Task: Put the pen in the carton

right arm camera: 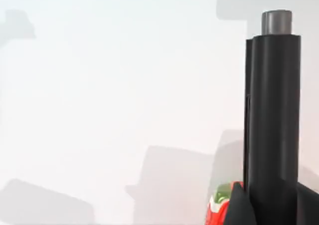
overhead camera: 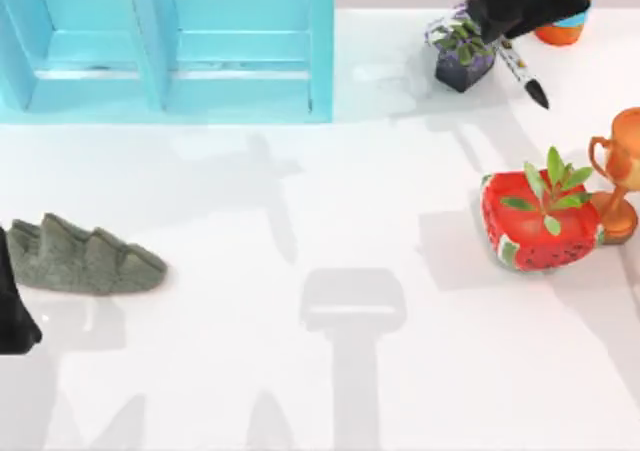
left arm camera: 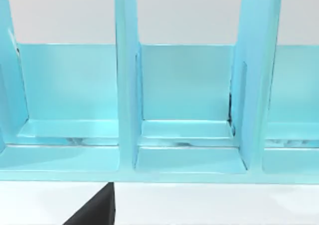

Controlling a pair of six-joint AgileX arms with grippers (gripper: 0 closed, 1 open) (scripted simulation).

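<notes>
Pen point(overhead camera: 521, 71) is off the table and in the right gripper point(overhead camera: 500, 16), which is closed on its upper end near the table's far right corner, the black tip hanging down-right beside the small dark planter point(overhead camera: 461, 51); in the right wrist view the pen's barrel point(right arm camera: 272, 110) stands close before the camera. Pick-up looks done, while the carry to the blue carton point(overhead camera: 250, 46) at the far left edge, and the release into it, remain. Left arm point(overhead camera: 15, 311) sits parked at the left edge by the grey rock point(overhead camera: 85, 256), and its fingers' state I cannot tell.
</notes>
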